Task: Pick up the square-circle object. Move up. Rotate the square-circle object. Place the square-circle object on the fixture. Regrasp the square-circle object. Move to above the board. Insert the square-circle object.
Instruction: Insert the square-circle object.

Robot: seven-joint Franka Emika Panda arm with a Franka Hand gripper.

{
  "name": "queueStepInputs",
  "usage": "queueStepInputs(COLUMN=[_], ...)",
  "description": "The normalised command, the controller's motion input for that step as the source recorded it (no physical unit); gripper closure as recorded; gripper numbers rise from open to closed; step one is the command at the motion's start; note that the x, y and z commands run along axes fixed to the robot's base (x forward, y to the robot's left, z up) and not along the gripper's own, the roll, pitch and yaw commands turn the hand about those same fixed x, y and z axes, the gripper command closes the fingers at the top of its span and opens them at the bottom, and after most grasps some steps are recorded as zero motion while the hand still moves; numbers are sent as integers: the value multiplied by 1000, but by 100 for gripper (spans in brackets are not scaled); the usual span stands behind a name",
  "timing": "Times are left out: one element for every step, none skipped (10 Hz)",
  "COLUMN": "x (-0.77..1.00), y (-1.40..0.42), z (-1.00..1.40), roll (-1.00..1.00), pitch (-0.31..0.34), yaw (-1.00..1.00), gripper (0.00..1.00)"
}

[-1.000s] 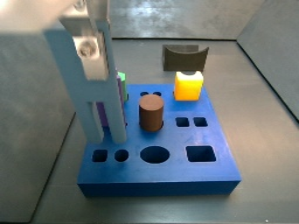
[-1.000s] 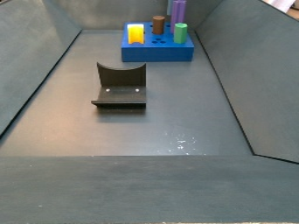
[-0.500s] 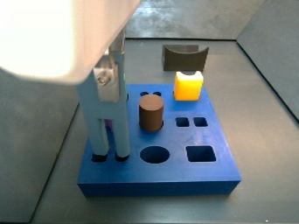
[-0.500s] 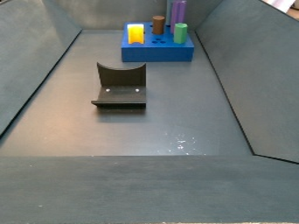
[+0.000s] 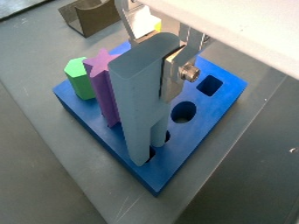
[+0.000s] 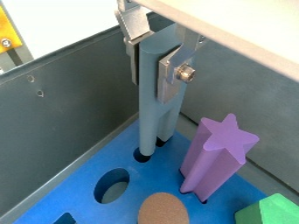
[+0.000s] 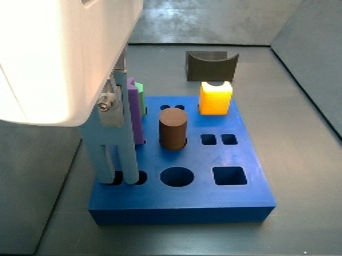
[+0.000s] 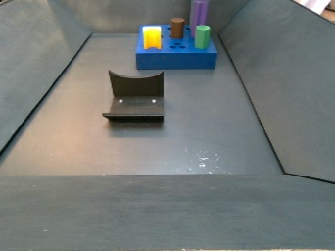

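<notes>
Gripper: the gripper (image 7: pixel 116 178) stood over the board's front-left corner in a side view, its silver fingers (image 7: pixel 102 150) pointing straight down; in a wrist view the held peg reached almost to the board top.
Grip: the fingers were closed on the peg, which stood upright between them.
Peg: the slim grey-blue peg (image 6: pixel 153 96) was vertical, its two prongs at two small holes near the board's edge in a wrist view; in another wrist view the peg (image 5: pixel 142 105) stood over the board beside the round hole. Whether the prongs had gone in could not be told.
Board: the blue board (image 7: pixel 201 203) lay flat on the floor; in a side view the board (image 8: pixel 179 61) sat at the far end of the bin.
Open holes: a round hole (image 7: pixel 177 178) and a square hole (image 7: pixel 230 177) lay along the board's front row, with a pair of small holes (image 7: pixel 219 139) behind the square one.
Star peg: the purple star peg (image 6: pixel 215 156) stood upright in the board just beside the gripper.
Cylinder: a brown cylinder (image 7: pixel 173 129) stood upright near the board's middle.
Yellow block: a yellow block (image 7: pixel 215 97) stood at the board's back edge.
Green peg: a green peg (image 5: pixel 79 76) stood next to the star peg.
Fixture: the dark fixture (image 8: pixel 133 96) rested on the floor, well apart from the board.
</notes>
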Motion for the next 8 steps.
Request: queueStepInputs(x=[249, 200, 117, 0, -6, 0, 71, 294], y=[0, 0, -103, -263, -314, -246, -140, -34], z=[-334, -331, -326, -323, -249, -263, -343, -443], roll=[199, 161, 151, 156, 143, 103, 114, 139], pitch=[0, 0, -17, -76, -71, -67, -44, 0], yaw=[400, 369, 263, 249, 186, 69, 0, 0], gripper=[100, 100, 100, 100, 100, 100, 100, 100])
